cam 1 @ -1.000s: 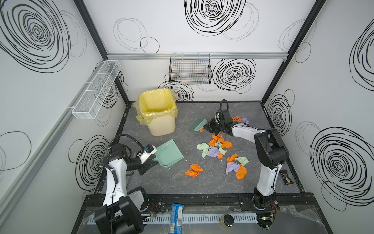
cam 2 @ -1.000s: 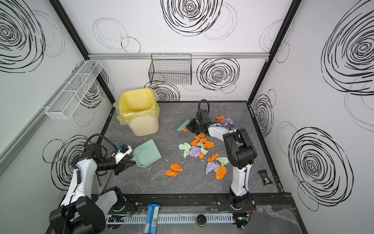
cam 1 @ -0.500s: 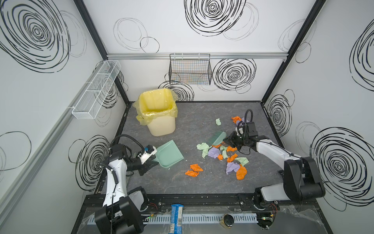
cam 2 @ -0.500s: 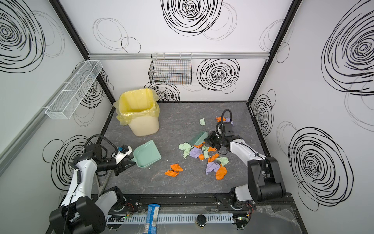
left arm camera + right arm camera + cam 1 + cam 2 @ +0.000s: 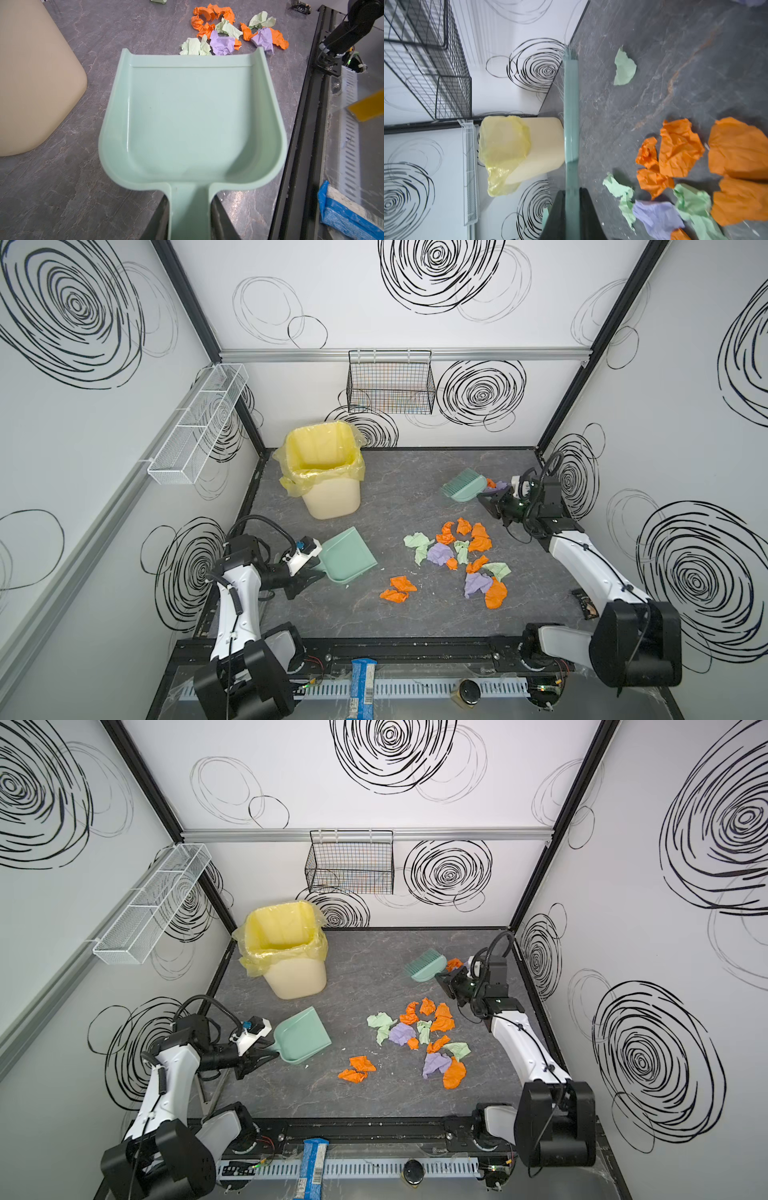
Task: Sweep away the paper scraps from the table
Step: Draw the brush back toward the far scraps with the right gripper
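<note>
Mint brush (image 5: 464, 486), clamped in the right gripper (image 5: 487, 501), is hovering at two o'clock; sweeping low toward eight o'clock is best, driving scraps (image 5: 480, 543) into the dustpan (image 5: 348, 556) held by the left gripper (image 5: 312, 572).

Left wrist view, dustpan (image 5: 191, 116) handle cut off at lower edge, bin (image 5: 31, 83) cropped at left, right wrist view, brush (image 5: 571, 116) blurred edge-on, paper scraps (image 5: 737, 149) clipped at right edge

Crumpled paper scraps (image 5: 439, 552); smooth plast. dustpan (image 5: 347, 558)
</note>
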